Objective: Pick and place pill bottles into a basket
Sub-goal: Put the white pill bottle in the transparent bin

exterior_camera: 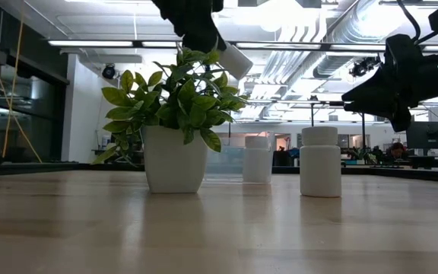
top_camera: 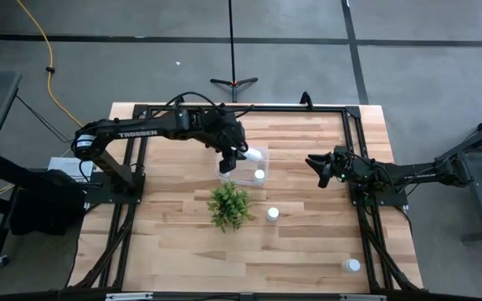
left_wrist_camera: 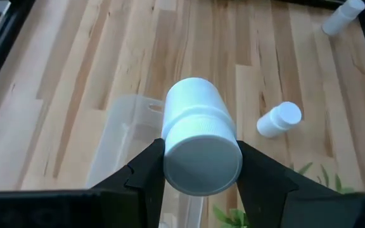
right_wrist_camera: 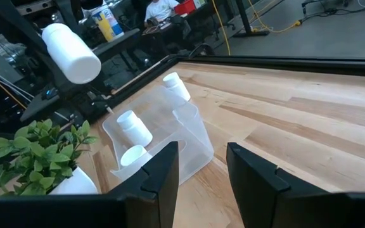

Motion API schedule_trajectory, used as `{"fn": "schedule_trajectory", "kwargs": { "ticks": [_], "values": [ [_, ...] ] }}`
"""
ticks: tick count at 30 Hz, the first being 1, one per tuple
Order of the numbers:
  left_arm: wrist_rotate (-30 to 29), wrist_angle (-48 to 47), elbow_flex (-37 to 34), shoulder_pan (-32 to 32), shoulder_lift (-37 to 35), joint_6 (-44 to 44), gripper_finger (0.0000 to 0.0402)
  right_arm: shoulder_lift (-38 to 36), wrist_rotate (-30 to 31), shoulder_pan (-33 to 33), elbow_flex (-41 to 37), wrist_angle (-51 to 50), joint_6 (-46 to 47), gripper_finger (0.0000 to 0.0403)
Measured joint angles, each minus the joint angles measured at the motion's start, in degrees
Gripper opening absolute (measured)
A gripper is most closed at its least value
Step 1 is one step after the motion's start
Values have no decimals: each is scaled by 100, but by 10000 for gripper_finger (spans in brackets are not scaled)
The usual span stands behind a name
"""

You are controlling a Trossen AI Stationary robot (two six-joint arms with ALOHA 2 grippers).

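My left gripper [top_camera: 243,155] is shut on a white pill bottle [left_wrist_camera: 198,136], lifted above the clear bin [top_camera: 239,170]. In the right wrist view the bin [right_wrist_camera: 189,136] holds two bottles [right_wrist_camera: 134,126], with a third [right_wrist_camera: 176,86] at its far end. One bottle [top_camera: 273,214] stands on its base to the right of the plant. Another [top_camera: 352,265] stands near the table's front right. My right gripper [top_camera: 315,170] is open and empty, right of the bin, its fingers pointing toward it. My left gripper pinches the bottle at its cap end [left_wrist_camera: 173,166] between its two fingers, one on each side of the cap. The bottle lies along the fingers and sticks out past them, slanting downward. It is lifted clear above the bin [left_wrist_camera: 122,136].
A green plant in a white pot [top_camera: 229,206] stands just in front of the bin. A dark frame [top_camera: 354,125] runs around the work area. Bare wood [top_camera: 166,242] lies at the table's front left.
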Motion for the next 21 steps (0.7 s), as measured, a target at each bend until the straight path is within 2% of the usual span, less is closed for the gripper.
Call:
{"fn": "schedule_trajectory", "kwargs": {
  "ticks": [16,21],
  "values": [
    [45,362,31,-12,8,146,195,0,-2,0,0,1,1,124],
    [-185,-55,421,-16,105,446,195,0,-2,0,0,3,1,124]
  ]
}}
